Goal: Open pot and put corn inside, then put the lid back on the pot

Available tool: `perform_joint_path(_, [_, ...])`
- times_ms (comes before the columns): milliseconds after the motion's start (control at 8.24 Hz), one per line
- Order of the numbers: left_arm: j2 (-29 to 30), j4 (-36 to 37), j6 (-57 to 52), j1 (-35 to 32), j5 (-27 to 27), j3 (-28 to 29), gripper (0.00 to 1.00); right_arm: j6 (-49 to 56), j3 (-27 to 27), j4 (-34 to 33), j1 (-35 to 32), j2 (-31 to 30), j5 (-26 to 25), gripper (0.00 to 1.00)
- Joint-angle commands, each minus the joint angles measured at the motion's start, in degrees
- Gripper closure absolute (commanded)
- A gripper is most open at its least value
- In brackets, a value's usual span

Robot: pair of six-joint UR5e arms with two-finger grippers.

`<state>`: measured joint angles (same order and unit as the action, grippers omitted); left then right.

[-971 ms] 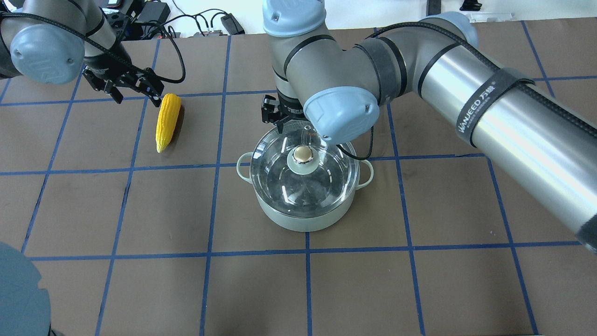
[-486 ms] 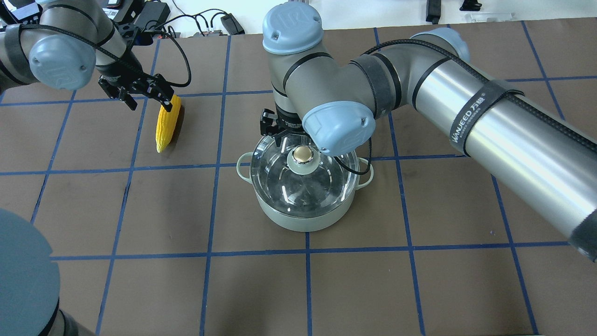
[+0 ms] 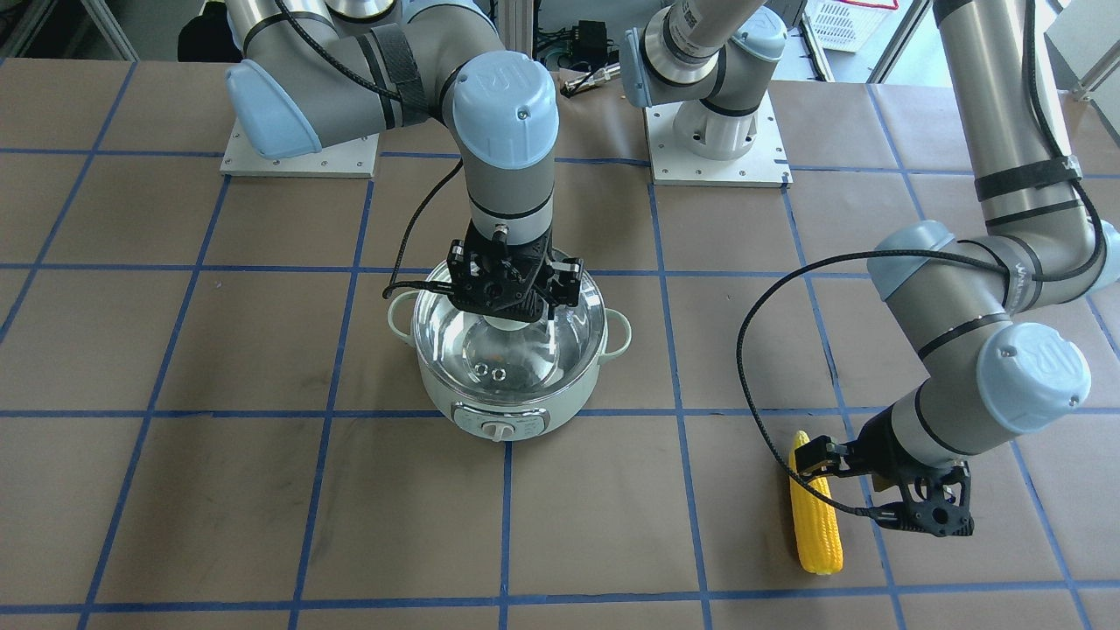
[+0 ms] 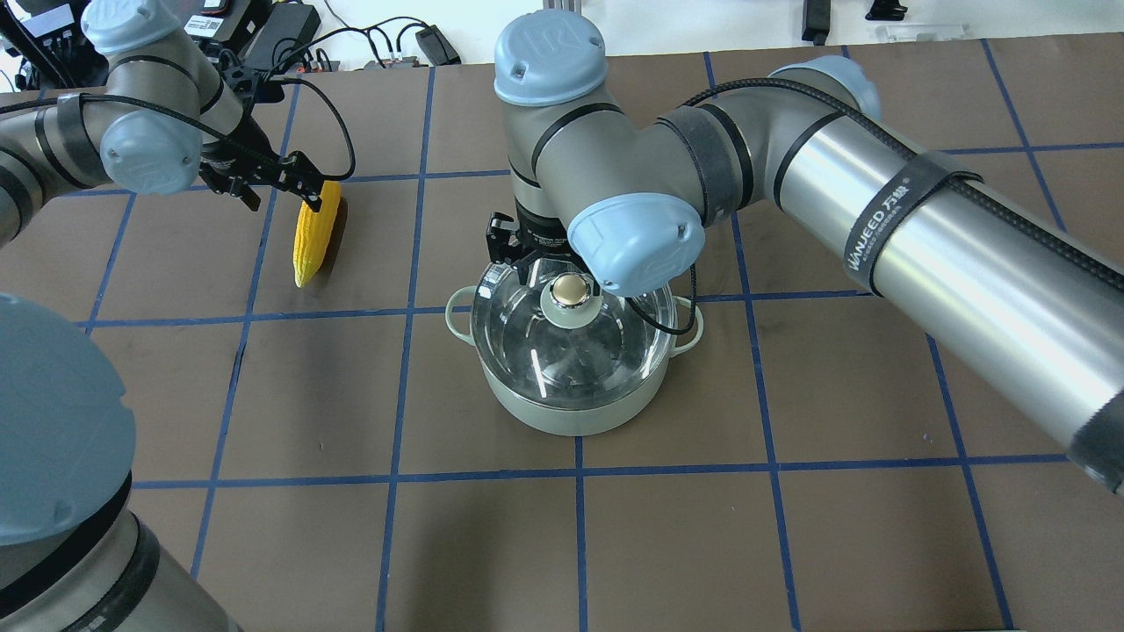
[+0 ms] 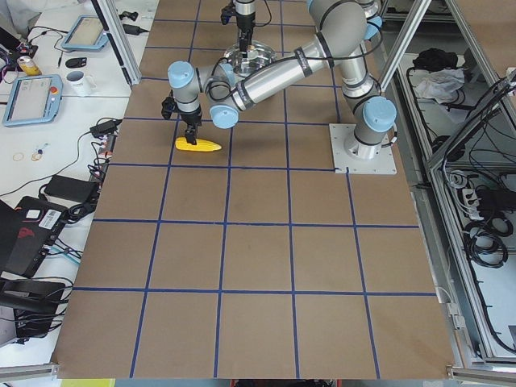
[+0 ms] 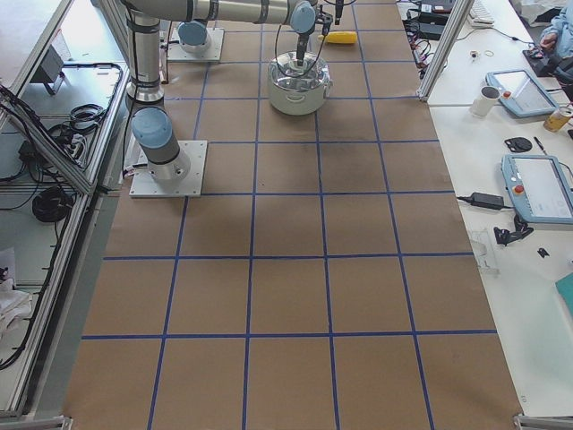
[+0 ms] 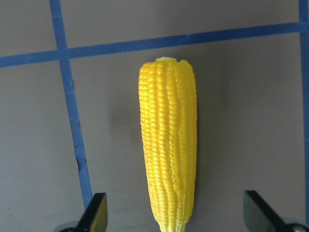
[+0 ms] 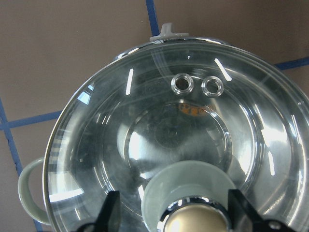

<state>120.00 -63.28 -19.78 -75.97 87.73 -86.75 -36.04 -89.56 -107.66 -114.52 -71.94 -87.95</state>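
The glass lid [image 4: 536,347] sits on the mint-green pot [image 4: 571,414]; the right gripper [image 8: 176,215] is spread wide, its 2 fingers [image 8: 112,212] flanking the lid's knob [image 8: 195,222] without touching it; the corn [image 7: 169,145] lies flat on the brown table [image 4: 702,544], well apart from the pot, on the robot's left; the left gripper [image 7: 176,212] hangs wide open astride the cob, gripping nothing.

Our right arm [image 4: 878,211] extends from the right with its elbow bent, and the right hand [image 8: 175,210] points straight down, fingers spread apart. Far to the left, our left hand [image 7: 177,210] also points down, fingers parted wide.
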Motion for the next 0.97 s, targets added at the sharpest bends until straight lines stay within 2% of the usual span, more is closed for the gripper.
perform_joint_path(0, [3.0,1.1,0.6,0.1,-0.3,-0.1,0.00,0.1,0.0,0.1,0.0,0.0,0.0,0.71])
perform_joint_path(243, [5.0,1.2,1.1,0.1,-0.2,-0.1,0.00,0.0,0.0,0.2,0.0,0.0,0.1,0.99])
perform_joint_path(486, [6.4,3.8,1.2,0.1,-0.2,0.0,0.00,-0.2,0.8,-0.1,0.2,-0.6,0.8,1.00])
perform_joint_path(729, [6.9,3.9,4.6,0.1,-0.2,0.1,0.00,-0.2,3.1,3.1,2.1,-3.3,3.5,1.00])
perform_joint_path(850, [7.1,3.9,4.8,0.1,-0.2,0.3,0.30,0.4,5.4,7.6,4.8,-4.6,4.1,1.00])
